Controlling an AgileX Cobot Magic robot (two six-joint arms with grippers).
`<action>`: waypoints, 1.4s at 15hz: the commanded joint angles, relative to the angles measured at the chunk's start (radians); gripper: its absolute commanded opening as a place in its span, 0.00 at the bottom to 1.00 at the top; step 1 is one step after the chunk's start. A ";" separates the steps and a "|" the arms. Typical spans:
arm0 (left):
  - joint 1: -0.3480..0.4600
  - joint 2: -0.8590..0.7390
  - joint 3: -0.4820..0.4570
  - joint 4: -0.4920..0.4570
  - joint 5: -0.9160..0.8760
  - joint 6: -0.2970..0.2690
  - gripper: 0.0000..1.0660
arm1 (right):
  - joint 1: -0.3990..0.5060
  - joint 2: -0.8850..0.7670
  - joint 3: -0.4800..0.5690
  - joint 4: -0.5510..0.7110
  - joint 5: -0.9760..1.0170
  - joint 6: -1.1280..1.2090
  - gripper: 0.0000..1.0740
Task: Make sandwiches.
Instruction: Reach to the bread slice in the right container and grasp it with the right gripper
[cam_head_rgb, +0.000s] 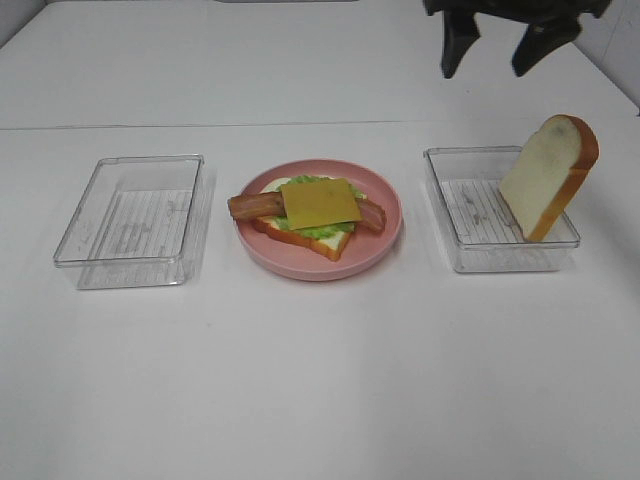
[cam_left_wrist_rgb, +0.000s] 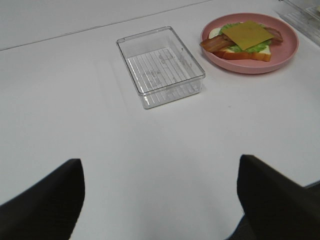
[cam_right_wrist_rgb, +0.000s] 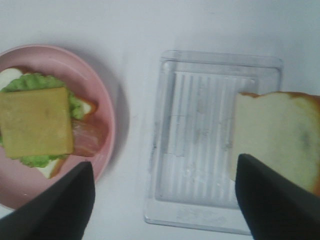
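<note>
The open-faced sandwich stack (cam_head_rgb: 318, 212) lies on a pink plate (cam_head_rgb: 385, 240): a bread slice at the bottom, then green lettuce, brown-red bacon strips (cam_head_rgb: 252, 206) and a yellow cheese slice (cam_head_rgb: 319, 201) on top. A second bread slice (cam_head_rgb: 545, 178) stands on edge, leaning on the right rim of the right clear container (cam_head_rgb: 470, 215). My right gripper (cam_head_rgb: 495, 45) hangs open above and behind that container, holding nothing; the right wrist view shows the bread slice (cam_right_wrist_rgb: 275, 140) beside one finger (cam_right_wrist_rgb: 275, 200). My left gripper (cam_left_wrist_rgb: 160, 200) is open and empty, well away from the plate (cam_left_wrist_rgb: 280, 57).
An empty clear container (cam_head_rgb: 130, 220) sits left of the plate, also seen as the container (cam_left_wrist_rgb: 160, 65) in the left wrist view. Bare white tabletop lies in front of all three items. A seam runs across the table behind them.
</note>
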 joint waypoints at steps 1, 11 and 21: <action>-0.002 -0.020 0.006 0.000 -0.010 -0.002 0.74 | -0.089 -0.014 0.002 -0.012 0.073 -0.006 0.69; -0.002 -0.020 0.006 0.000 -0.010 -0.002 0.74 | -0.225 0.094 0.002 -0.004 0.110 -0.091 0.69; -0.002 -0.020 0.006 0.000 -0.010 -0.002 0.74 | -0.225 0.202 0.002 -0.019 0.101 -0.091 0.09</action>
